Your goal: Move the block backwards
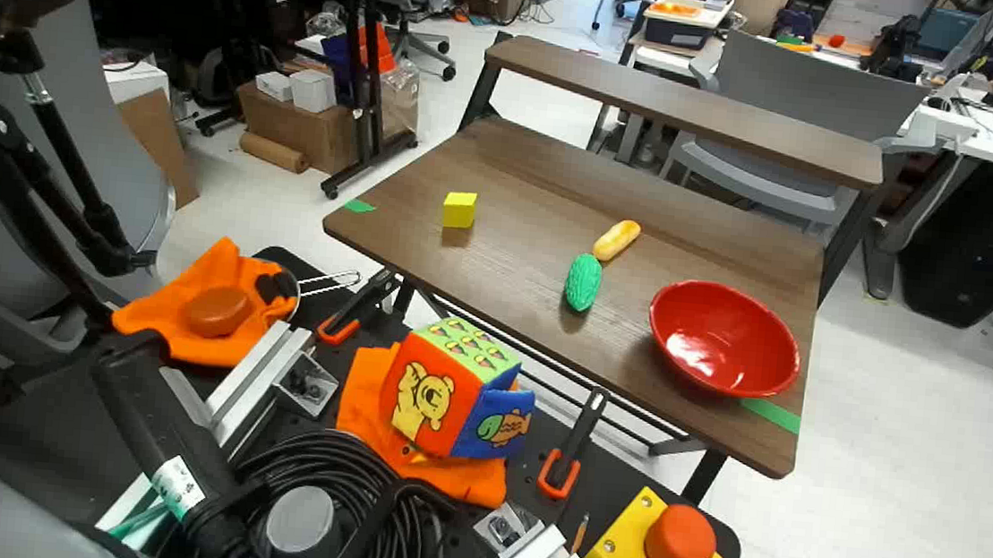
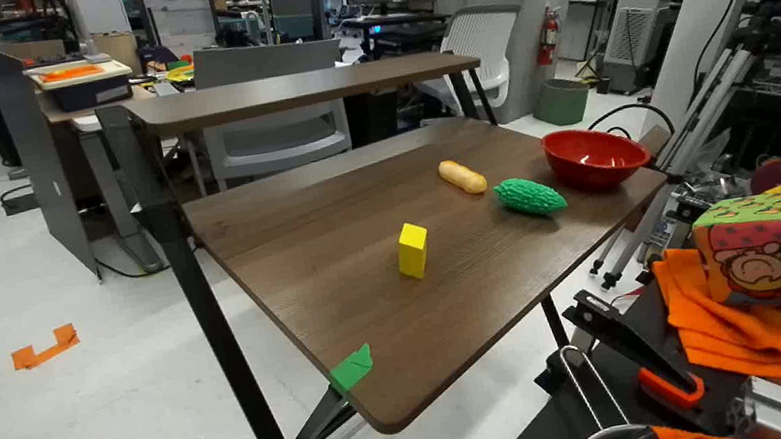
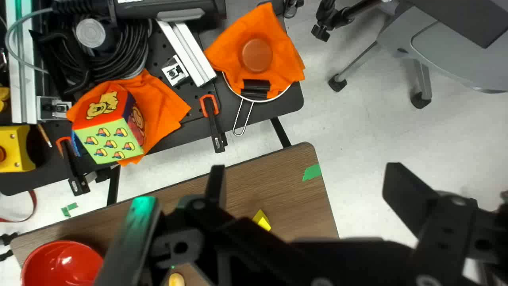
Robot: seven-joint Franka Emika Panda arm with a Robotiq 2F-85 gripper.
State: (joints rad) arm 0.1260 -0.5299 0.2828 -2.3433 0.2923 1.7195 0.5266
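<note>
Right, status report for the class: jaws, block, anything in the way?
Jaws open, holding nothing. Block on table, ungripped. Roll, green piece, bowl apart from it; likely not in the way.

Bright glare in the red bowl (image 1: 725,335), blurry claw (image 3: 305,174)

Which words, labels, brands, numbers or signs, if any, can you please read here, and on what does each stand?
None can be read.
White label on the black bar: print too small.
Pale marks on the black clamps: too small.
</note>
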